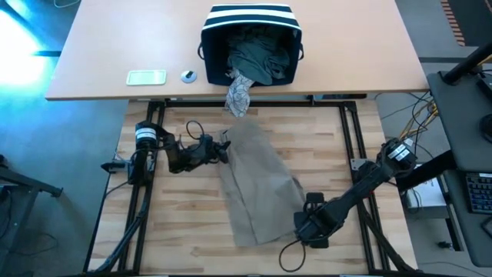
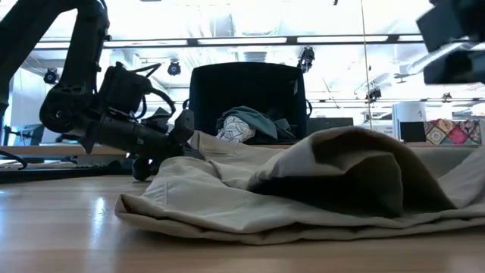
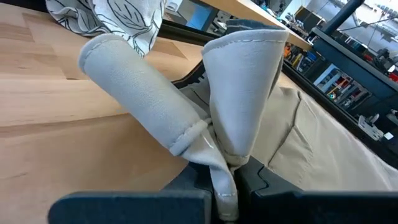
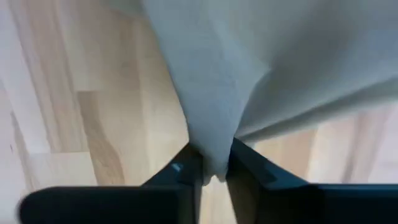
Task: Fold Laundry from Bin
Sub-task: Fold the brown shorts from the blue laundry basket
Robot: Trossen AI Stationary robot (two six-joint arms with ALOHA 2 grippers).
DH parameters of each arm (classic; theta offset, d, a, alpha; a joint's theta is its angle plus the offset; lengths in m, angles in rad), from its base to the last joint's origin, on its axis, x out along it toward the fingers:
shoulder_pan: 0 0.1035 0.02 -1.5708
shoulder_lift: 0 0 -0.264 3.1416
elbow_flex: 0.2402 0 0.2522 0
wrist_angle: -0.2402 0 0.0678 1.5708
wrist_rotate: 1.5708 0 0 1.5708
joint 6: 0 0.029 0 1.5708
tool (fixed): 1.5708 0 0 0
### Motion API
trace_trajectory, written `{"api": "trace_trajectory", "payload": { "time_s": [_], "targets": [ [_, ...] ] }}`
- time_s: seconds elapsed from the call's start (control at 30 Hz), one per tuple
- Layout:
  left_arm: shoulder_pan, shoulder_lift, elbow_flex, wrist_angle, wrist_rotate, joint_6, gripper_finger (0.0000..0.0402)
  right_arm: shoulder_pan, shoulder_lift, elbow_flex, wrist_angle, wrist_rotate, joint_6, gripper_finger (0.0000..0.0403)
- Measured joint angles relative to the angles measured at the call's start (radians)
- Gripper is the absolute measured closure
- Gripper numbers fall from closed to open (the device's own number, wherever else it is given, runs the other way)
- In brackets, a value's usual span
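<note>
The bin [image 1: 250, 42] lies tipped on the far tabletop with its opening toward me. It holds dark green laundry [image 1: 257, 58], and a grey-white patterned piece [image 1: 240, 94] hangs out over the table edge. A tan garment [image 1: 257, 181] is spread on the wooden table, humped up in the low view [image 2: 356, 144]. My left gripper [image 1: 224, 150] is shut on the tan garment's far left edge. My right gripper [image 1: 304, 223] is shut on its near right edge. My left gripper pinches a gathered bit of the tan garment's hemmed edge [image 3: 217, 158] between its two fingers, coming nearly level from the table's left. The cloth stands up past the fingers in two folded lobes, and the rest lies on the table. My right gripper pinches a bunched bit of the tan garment's edge [image 4: 214, 146] between its two fingers, from above, pointing down. The cloth there is raised off the wood and fans out from the fingers, while the rest of the garment lies on the table.
A pale flat rectangular object [image 1: 146, 77] and a small round one [image 1: 188, 75] lie on the far tabletop, left of the bin. Black frame rails [image 1: 350, 138] run along the wooden table's sides. Bare wood shows on the near left [image 1: 184, 223].
</note>
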Motion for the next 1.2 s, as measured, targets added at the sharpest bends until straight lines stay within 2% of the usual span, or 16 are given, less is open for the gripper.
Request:
{"api": "trace_trajectory", "payload": {
  "time_s": [0.1, 0.27, 0.33, 0.43, 0.5, 0.57, 0.63, 0.77, 0.9, 1.07, 1.2],
  "targets": [
    [0.0, 0.0, 0.006, -0.002, -0.002, -0.012, 0.0401, -0.005, -0.006, 0.056, -0.029, 0.043, 0.025, 0.0299],
    [0.0, 0.0, 0.008, -0.001, -0.002, -0.017, 0.0401, -0.003, -0.012, 0.182, -0.017, 0.256, -0.001, 0.022],
    [0.004, 0.0, 0.004, 0.001, 0.004, -0.018, 0.0401, -0.001, -0.006, 0.206, 0.03, 0.352, -0.025, 0.0196],
    [0.011, -0.002, -0.002, 0.005, 0.013, -0.02, 0.0401, -0.008, 0.017, 0.19, 0.209, 0.47, -0.088, 0.0172],
    [0.014, -0.009, -0.008, 0.01, 0.018, -0.016, 0.0401, -0.026, 0.052, 0.154, 0.354, 0.465, -0.137, 0.0163],
    [0.015, -0.029, -0.019, 0.005, 0.02, 0.007, 0.0401, -0.044, 0.106, 0.114, 0.478, 0.41, -0.174, 0.016],
    [0.018, -0.057, -0.037, -0.001, 0.013, 0.038, 0.0401, -0.055, 0.167, 0.093, 0.517, 0.341, -0.184, 0.0159],
    [0.017, -0.121, -0.109, 0.006, 0.016, 0.089, 0.0397, -0.05, 0.244, 0.089, 0.366, 0.287, -0.15, 0.0163],
    [0.017, -0.172, -0.209, 0.005, 0.065, 0.094, 0.0366, -0.061, 0.247, 0.048, 0.092, 0.285, -0.144, 0.0167],
    [0.01, -0.237, -0.329, 0.016, 0.177, 0.088, 0.0293, -0.107, 0.13, -0.063, -0.214, 0.327, -0.135, 0.0167],
    [-0.025, -0.295, -0.297, -0.032, 0.391, 0.108, 0.0233, -0.125, -0.068, -0.113, -0.281, 0.354, -0.021, 0.0168]
  ]
}}
